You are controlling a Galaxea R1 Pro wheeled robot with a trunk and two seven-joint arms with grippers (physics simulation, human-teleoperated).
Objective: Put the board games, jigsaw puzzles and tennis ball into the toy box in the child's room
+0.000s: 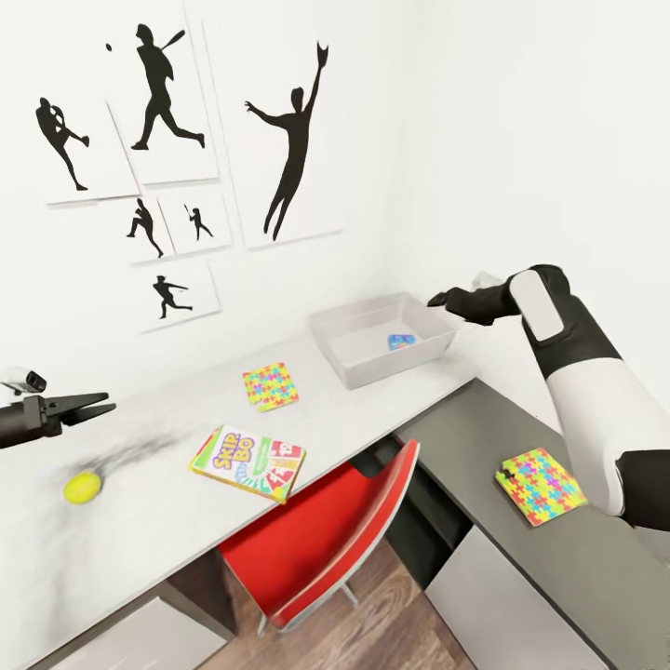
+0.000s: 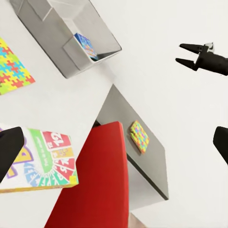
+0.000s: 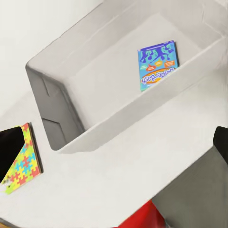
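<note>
Two desks meet in a white corner: the pale table (image 1: 177, 456) carries the toy box (image 1: 346, 355) with a blue game (image 1: 401, 341) inside, a Skip-Bo box (image 1: 248, 462), one puzzle (image 1: 270, 386) and the ball (image 1: 82, 487); another puzzle (image 1: 541, 485) lies on the grey cabinet (image 1: 484, 428). A red chair (image 1: 326, 530) is tucked beneath. Left gripper (image 1: 98, 406) and right gripper (image 2: 183, 53) both spread, empty.

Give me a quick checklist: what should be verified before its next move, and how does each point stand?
1. Toy box on the table: ok.
2. Blue game box inside it: ok.
3. SKIP-BO box, tennis ball, jigsaw puzzle packed: not ok, all lying on the table.
4. Second puzzle: not ok, on the dark cabinet.
5. Left pincer free: ok, open, empty.
6. Right pincer free: ok, open, empty.
</note>
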